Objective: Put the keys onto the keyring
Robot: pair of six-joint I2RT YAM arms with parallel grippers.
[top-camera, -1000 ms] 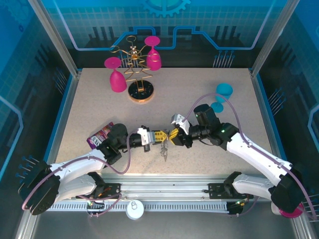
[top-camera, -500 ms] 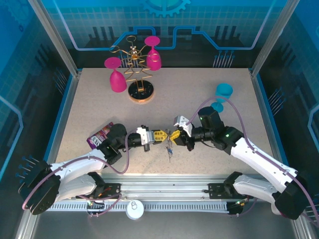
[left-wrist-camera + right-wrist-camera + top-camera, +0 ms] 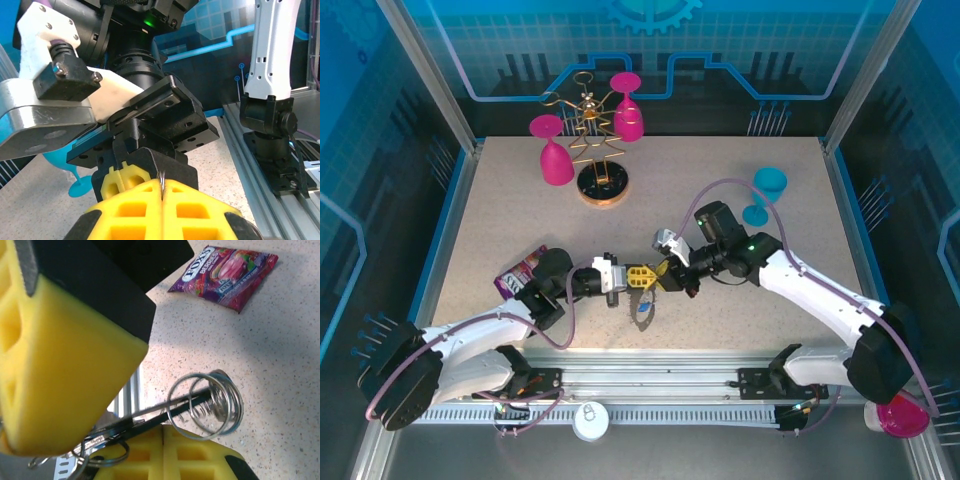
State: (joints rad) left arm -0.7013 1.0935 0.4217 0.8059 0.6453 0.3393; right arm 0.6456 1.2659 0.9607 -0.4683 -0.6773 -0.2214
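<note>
The left gripper point(image 3: 640, 276) has its yellow pads pressed together, and in the left wrist view we see a thin metal wire caught in the seam between them. The right gripper point(image 3: 667, 272) meets it nose to nose well above the front middle of the desk point(image 3: 740, 180), the two tips just beside each other. Its pads are also pressed together. In the right wrist view the silver wire loops of the keyring point(image 3: 205, 405) rise from the line where they meet, so we read both grippers as pinching the keyring. From above, a small dark and grey bunch of the ring dangles just under the two tips, above the speckled surface. We cannot tell there what hangs on it.

A purple sweet packet point(image 3: 523, 270) lies flat near the left edge of the desk, just beside the left arm. At the back left stands a gold wire rack point(image 3: 592, 150) on a round dark base, with two pink glasses point(image 3: 553, 152) hung upside down on it. A teal glass point(image 3: 767, 190) stands at the back right, well apart from the grippers.
</note>
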